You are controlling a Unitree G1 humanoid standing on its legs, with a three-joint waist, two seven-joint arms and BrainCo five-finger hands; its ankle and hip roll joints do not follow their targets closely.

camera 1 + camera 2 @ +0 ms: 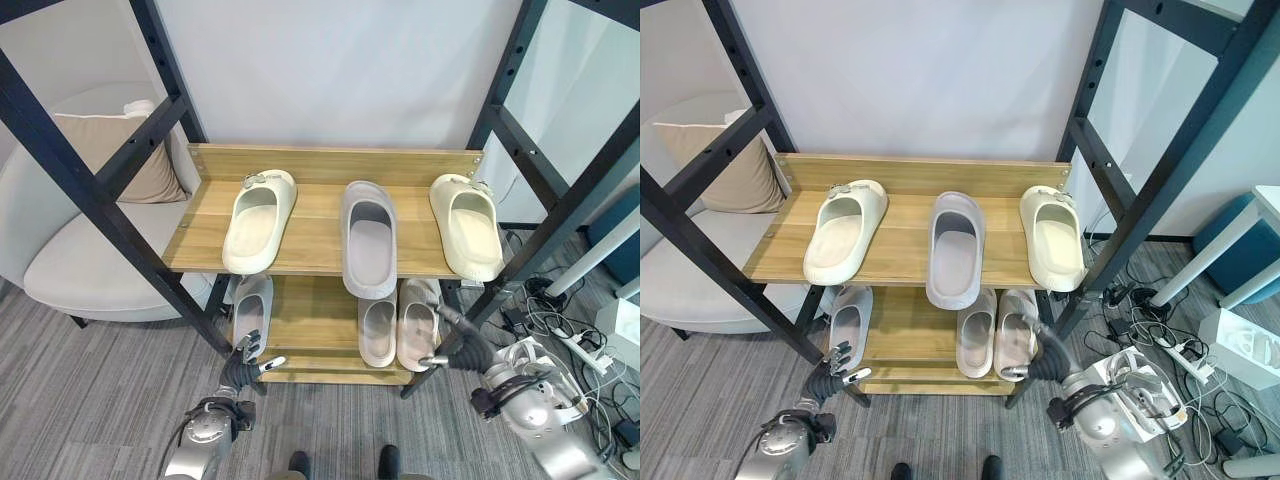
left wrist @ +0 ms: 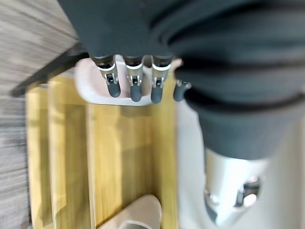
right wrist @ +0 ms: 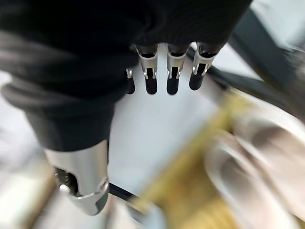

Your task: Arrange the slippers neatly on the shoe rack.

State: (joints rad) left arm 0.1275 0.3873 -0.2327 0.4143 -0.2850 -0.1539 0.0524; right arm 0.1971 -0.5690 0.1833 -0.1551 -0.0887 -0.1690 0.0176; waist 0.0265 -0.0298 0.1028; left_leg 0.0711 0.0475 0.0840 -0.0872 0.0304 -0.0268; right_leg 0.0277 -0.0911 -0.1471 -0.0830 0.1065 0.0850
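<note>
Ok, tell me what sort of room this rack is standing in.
Probably a lab or office corner staged like a home entryway: a wooden shoe rack of slippers beside a cushioned armchair, yet loose cables and a power strip lie on grey carpet.

Lower shelf (image 1: 300, 340) slippers partly hidden under top shelf (image 1: 310, 262) front edge, I see all but the toe ends. Right wrist view too blurred, can't tell which slipper (image 3: 257, 167) that is.
</note>
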